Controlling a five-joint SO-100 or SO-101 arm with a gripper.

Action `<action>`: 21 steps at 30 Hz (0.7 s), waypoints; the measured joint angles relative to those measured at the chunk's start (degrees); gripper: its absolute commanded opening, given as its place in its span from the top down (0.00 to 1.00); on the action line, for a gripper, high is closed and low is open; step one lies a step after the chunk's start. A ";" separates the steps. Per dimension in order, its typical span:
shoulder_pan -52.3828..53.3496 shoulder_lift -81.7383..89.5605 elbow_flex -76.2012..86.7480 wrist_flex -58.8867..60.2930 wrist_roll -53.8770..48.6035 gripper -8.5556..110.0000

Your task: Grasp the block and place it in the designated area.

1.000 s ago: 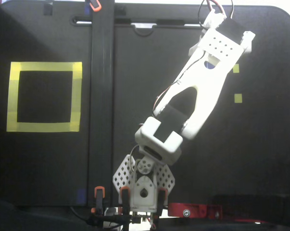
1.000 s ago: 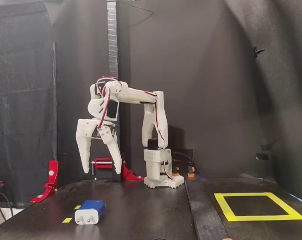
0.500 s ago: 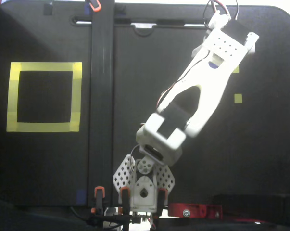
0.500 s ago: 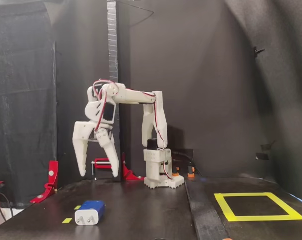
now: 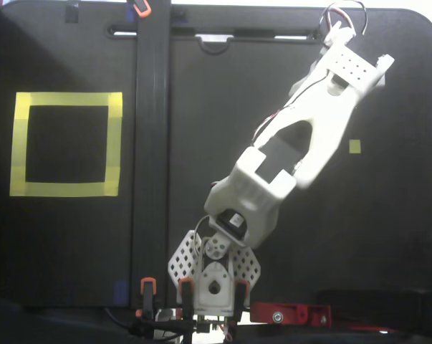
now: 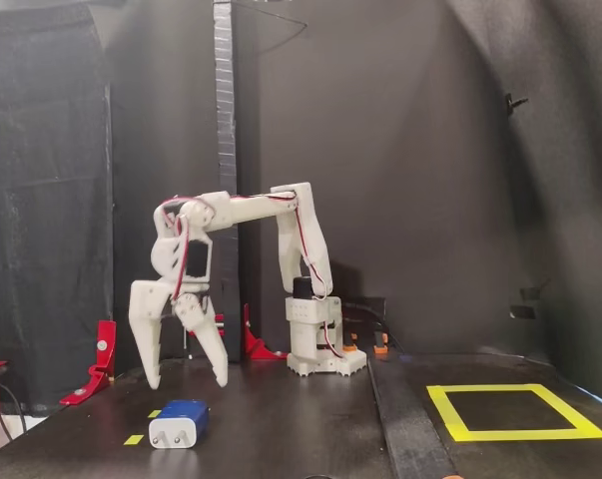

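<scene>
On the near left corner of the black desk (image 6: 281,429), as the side-on fixed view shows it, lies the block (image 6: 180,422), a dark-blue plug adapter with a white end face turned toward the camera and two small prongs on that face. It rests flat, untouched, beside two of the tiny yellow tape squares (image 6: 133,439), which look like markers for its starting spot. In the top-down fixed view the block itself is hidden under the arm; only one small square (image 5: 354,146) shows clear beside it.

Above the block and a little behind it hangs the claw (image 6: 187,381), its two white fingers spread wide and pointing down at the desk, holding nothing. That wide spread makes sense to me: the block is broad, and the fingers need room to drop on either side of it. The tips are clear of the block, so the grasp is not yet made.

The white arm (image 5: 301,143) stretches out from its clamped base (image 6: 325,359) toward that corner. The designated area (image 6: 510,411), a square frame of yellow tape, lies well apart on the right side of the desk, empty. A red bracket (image 6: 96,359) stands at the desk's edge.
</scene>
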 measured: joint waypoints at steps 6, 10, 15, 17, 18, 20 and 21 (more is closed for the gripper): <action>0.18 -3.78 -0.09 -1.49 -0.26 0.64; 0.09 -6.42 -0.09 -3.16 -0.26 0.64; -0.35 -8.79 -0.09 -4.92 -0.26 0.64; -0.88 -9.49 -0.09 -5.62 -0.26 0.64; -1.05 -9.84 -0.09 -6.06 -0.26 0.64; -0.97 -10.28 -0.09 -6.42 -0.26 0.64; -0.97 -10.46 -0.09 -6.59 -0.26 0.64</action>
